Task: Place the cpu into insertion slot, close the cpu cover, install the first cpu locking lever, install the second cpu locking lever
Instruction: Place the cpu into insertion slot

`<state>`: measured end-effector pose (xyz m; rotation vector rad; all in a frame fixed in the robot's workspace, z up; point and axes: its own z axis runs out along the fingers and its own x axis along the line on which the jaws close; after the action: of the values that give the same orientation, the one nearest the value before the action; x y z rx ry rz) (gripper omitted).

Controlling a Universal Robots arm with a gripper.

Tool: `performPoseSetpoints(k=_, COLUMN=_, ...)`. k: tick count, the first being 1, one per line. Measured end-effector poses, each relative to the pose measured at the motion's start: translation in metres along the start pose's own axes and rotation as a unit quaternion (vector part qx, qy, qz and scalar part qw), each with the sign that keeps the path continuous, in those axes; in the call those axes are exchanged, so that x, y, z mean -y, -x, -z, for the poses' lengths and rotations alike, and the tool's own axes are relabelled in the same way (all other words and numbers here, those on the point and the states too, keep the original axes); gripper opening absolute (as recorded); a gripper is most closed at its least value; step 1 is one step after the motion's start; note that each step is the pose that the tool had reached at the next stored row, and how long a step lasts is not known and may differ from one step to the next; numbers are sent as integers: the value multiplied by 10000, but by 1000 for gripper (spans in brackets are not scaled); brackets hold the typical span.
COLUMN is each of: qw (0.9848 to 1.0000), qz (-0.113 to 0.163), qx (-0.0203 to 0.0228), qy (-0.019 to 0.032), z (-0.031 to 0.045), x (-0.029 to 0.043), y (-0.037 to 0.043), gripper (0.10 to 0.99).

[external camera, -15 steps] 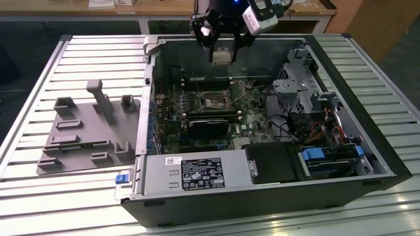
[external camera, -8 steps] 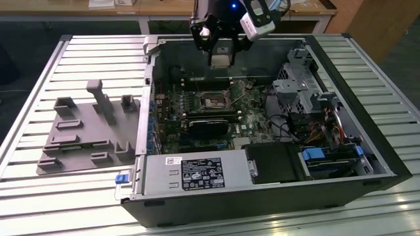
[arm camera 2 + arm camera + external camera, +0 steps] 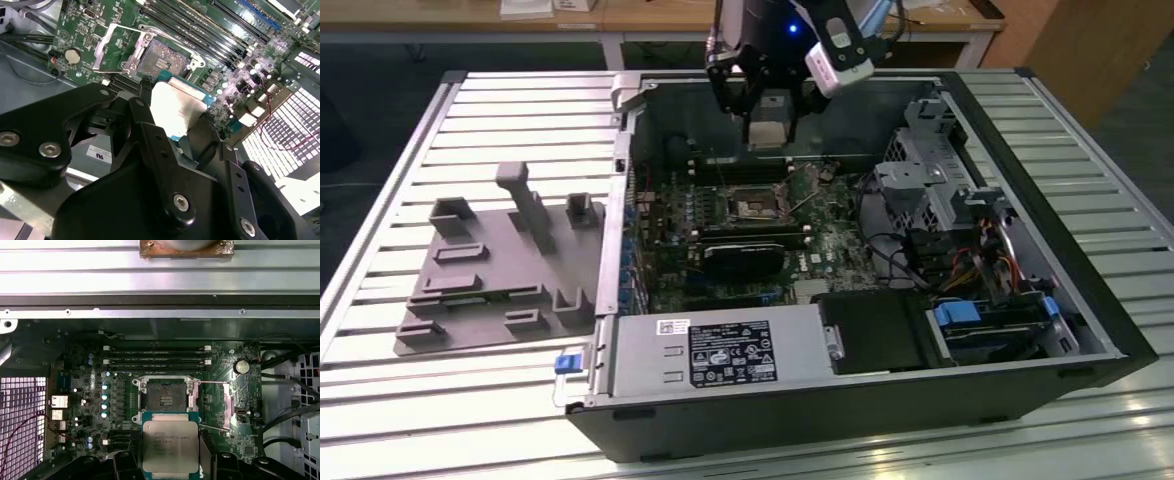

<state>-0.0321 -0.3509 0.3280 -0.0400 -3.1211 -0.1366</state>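
My gripper [image 3: 770,128] hangs over the open computer case, shut on the cpu [image 3: 770,132], a flat square chip with a pale metal top. In the first wrist view the cpu [image 3: 170,445] is held level between the dark fingers [image 3: 206,455], a short way above and to one side of the insertion slot [image 3: 164,399]. The slot's dark centre is bare, with nothing in it. The cpu cover [image 3: 230,407] is swung open beside the slot, and thin lever rods stand out next to it. In the second wrist view the cpu [image 3: 175,107] sits beside the insertion slot [image 3: 161,57] and the raised cpu cover [image 3: 102,46].
A black heatsink block [image 3: 744,255] lies on the board just in front of the slot. Long memory slots [image 3: 157,357] run beside the socket. Drive cages and cables [image 3: 947,215] fill the exterior view's right of the case. A grey fixture plate [image 3: 500,270] lies on the slatted table.
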Motion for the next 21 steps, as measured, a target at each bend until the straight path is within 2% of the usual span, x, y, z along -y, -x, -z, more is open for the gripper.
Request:
performPoseSetpoints(k=8, qw=10000, qz=-4, qx=1, qy=-8, z=-111, x=0, y=-1, gripper=537)
performPoseSetpoints(k=12, qw=9995, qz=-321, qx=28, qy=-2, z=-139, x=2, y=-1, gripper=537)
performPoseSetpoints(k=17, qw=9969, qz=-778, qx=67, qy=6, z=-174, x=5, y=0, gripper=537)
performPoseSetpoints(k=21, qw=9935, qz=-1135, qx=98, qy=12, z=-190, x=7, y=0, gripper=537)
